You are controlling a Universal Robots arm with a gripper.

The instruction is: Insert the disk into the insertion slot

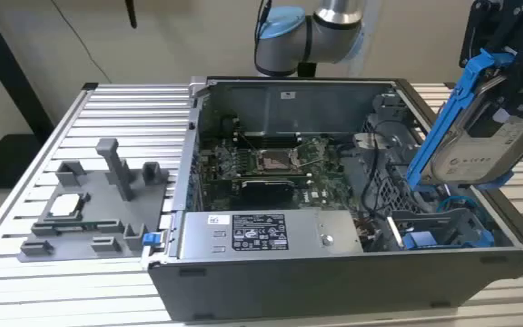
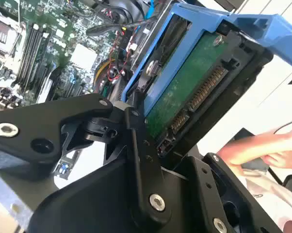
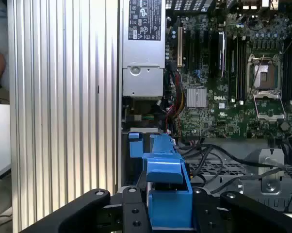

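The gripper [image 1: 513, 109] is closed on the disk [image 1: 472, 158] — held tilted in the air at the exterior view's right, above the insertion slot [image 1: 448, 230] inside the open computer case [image 1: 334, 283].

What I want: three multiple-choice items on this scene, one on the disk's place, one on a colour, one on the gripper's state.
1. Where is the disk? A) flat on the tabletop B) in the air over the open computer case C) on the grey fixture
2. What colour is its carrier frame? A) red B) blue C) yellow
3. What state is the gripper in? A) open, empty B) shut on a cable C) shut on the disk
Key: 1 B, it hangs tilted, not yet in the insertion slot; 2 B, bright blue in the exterior view; 3 C, black fingers clamp it in the second wrist view.
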